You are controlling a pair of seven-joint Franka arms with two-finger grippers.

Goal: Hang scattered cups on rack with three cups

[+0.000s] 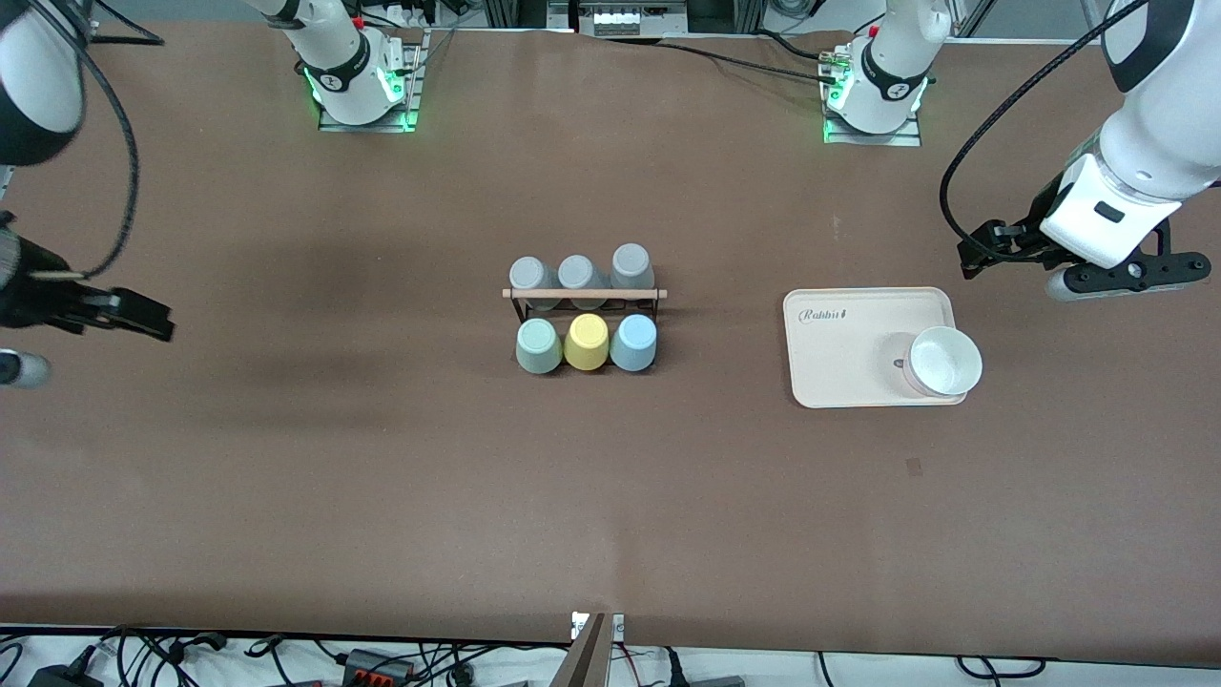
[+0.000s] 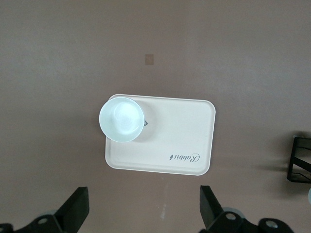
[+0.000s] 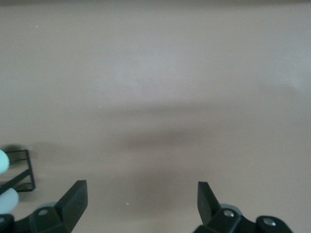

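The black wire rack [image 1: 584, 294] with a wooden rod across its top stands mid-table. The mint green cup [image 1: 539, 345] and the light blue cup [image 1: 633, 342] sit upside down in its nearer row, with a yellow cup [image 1: 586, 342] between them. Three grey cups [image 1: 578, 275] fill the farther row. My left gripper [image 1: 975, 253] is open and empty above the table at the left arm's end, beside the tray; its wrist view [image 2: 144, 208] shows the gap clear. My right gripper [image 1: 153, 322] is open and empty at the right arm's end [image 3: 141, 204]. The left arm waits; the right arm is moving.
A cream tray [image 1: 849, 348] lies toward the left arm's end with a white bowl [image 1: 943, 361] on its corner; both show in the left wrist view, tray [image 2: 180, 131] and bowl [image 2: 122, 119]. A corner of the rack [image 3: 22, 170] shows in the right wrist view.
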